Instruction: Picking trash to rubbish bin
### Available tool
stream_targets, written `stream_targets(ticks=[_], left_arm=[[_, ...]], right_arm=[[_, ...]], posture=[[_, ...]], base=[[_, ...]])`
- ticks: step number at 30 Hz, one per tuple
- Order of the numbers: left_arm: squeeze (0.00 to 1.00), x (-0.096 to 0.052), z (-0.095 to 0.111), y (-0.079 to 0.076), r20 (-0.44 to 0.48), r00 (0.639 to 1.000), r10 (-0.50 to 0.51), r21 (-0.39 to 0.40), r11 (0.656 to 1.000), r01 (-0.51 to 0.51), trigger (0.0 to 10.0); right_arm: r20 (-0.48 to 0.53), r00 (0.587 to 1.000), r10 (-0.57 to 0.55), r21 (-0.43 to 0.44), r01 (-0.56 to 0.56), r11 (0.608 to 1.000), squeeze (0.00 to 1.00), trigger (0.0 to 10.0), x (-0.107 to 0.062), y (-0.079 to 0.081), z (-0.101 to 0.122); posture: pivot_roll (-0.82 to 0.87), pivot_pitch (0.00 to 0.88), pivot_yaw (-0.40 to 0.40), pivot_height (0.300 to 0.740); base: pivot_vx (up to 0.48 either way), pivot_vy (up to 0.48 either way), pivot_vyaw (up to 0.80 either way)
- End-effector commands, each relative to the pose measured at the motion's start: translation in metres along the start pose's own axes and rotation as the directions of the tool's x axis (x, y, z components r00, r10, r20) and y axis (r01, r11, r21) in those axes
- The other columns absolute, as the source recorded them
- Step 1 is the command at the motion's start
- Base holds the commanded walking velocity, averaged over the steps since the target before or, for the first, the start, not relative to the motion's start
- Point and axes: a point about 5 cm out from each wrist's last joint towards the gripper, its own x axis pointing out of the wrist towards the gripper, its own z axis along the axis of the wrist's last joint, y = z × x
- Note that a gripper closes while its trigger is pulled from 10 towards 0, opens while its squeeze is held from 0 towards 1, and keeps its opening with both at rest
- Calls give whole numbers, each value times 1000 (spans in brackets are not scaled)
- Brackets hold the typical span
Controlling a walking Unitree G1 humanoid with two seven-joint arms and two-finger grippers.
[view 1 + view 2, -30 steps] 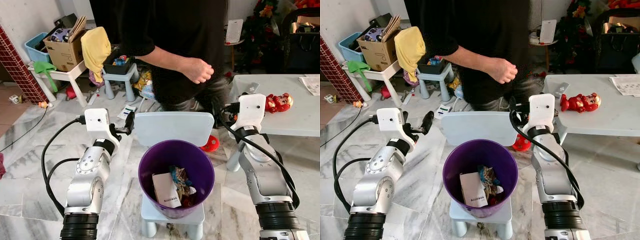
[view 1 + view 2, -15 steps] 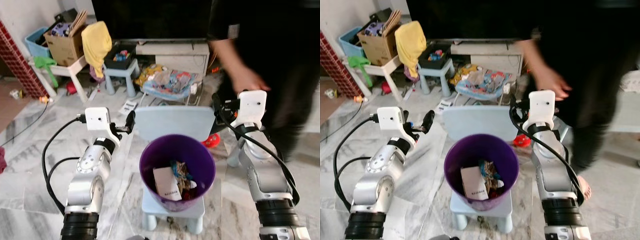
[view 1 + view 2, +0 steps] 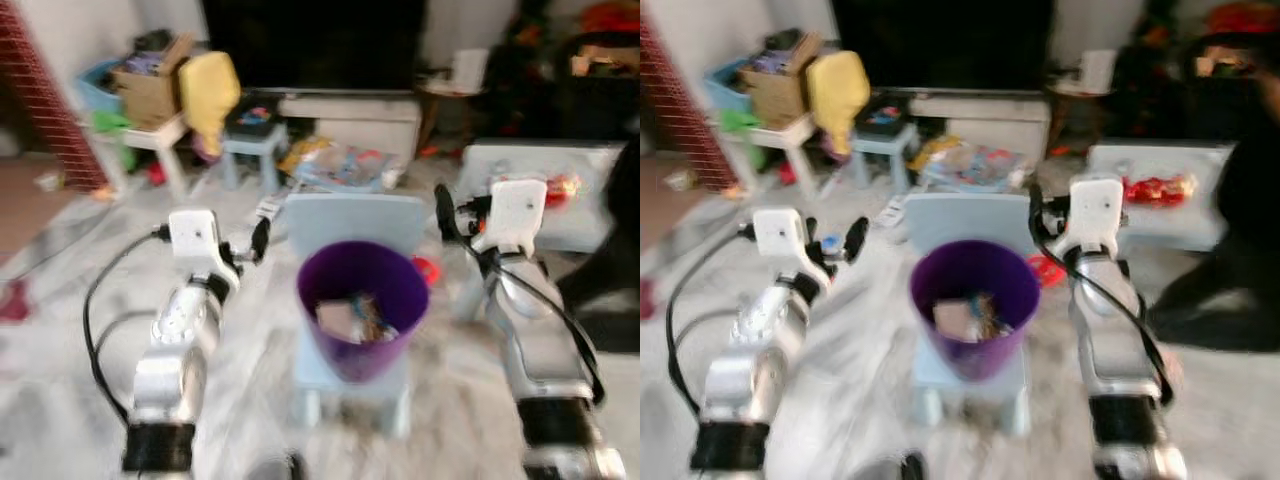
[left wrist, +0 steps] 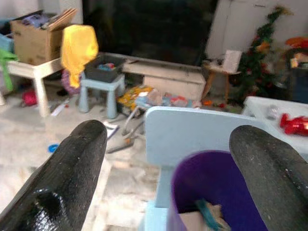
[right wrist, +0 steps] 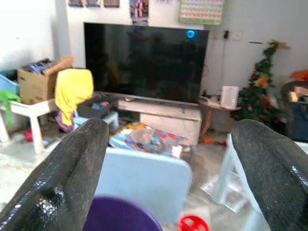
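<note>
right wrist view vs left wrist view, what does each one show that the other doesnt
Right wrist view alone: the whole dark TV screen with wall pictures above it, and a red round thing on the floor.

Left wrist view alone: the trash inside the purple bin, and a red toy on the white table.

Both: open black pincer fingers at the frame edges, the pale blue chair back, the yellow cloth, the cardboard box, the Christmas tree and the purple bin's rim.
</note>
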Motion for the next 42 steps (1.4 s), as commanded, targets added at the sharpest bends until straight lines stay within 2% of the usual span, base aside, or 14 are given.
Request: stream_targets(ticks=[1, 10, 19, 20, 21, 22, 23, 30, 35, 42], left_arm=[[0, 4, 9, -2, 22, 1000, -13, 16, 1000, 13, 10000], [0, 4, 9, -2, 19, 1000, -16, 10, 1000, 16, 10000], [0, 3, 7, -3, 15, 1000, -21, 7, 1000, 21, 10000], [0, 3, 7, -3, 14, 1000, -21, 6, 1000, 21, 10000], [0, 3, 7, -4, 14, 1000, -23, 6, 1000, 22, 10000], [0, 3, 7, -4, 13, 1000, -23, 5, 1000, 23, 10000], [0, 3, 7, -4, 13, 1000, -24, 4, 1000, 24, 10000], [0, 3, 6, -4, 12, 1000, -28, 5, 1000, 27, 10000], [0, 4, 7, -5, 15, 999, -28, 4, 1000, 28, 10000], [0, 5, 7, -5, 14, 999, -34, 8, 999, 34, 10000]], right_arm=[[26, 1000, -9, 2, 9, 1000, 580, 10000, 3, -1, 8], [26, 999, -20, 3, 20, 1000, 525, 10000, 3, -3, 8], [23, 999, -33, -1, 33, 999, 420, 10000, 2, -6, 7], [22, 999, -34, -1, 34, 999, 361, 10000, 2, -6, 7], [22, 999, -34, -2, 34, 999, 259, 10000, 2, -6, 7], [22, 999, -35, -2, 35, 999, 259, 10000, 2, -6, 7], [22, 999, -35, -3, 35, 999, 188, 10000, 3, -6, 7], [18, 999, -38, -4, 38, 999, 122, 10000, 4, -8, 6], [15, 999, -39, -8, 40, 999, 27, 10000, 6, -8, 7], [16, 999, -50, -9, 50, 999, 0, 10000, 7, -10, 7]], posture=[[-56, 0, 45, 740], [-57, 0, 47, 740], [-62, 0, 43, 740], [-61, 0, 43, 740], [-61, 0, 42, 740], [-61, 0, 42, 740], [-61, 0, 42, 740], [-58, 0, 39, 740], [-65, 0, 37, 740], [-67, 0, 45, 740]], base=[[-330, 0, 0], [-322, 0, 0], [-317, 0, 0], [-319, 0, 0], [-319, 0, 0], [-319, 0, 0], [-319, 0, 0], [-316, 0, 0], [-271, 0, 0], [-72, 0, -365]])
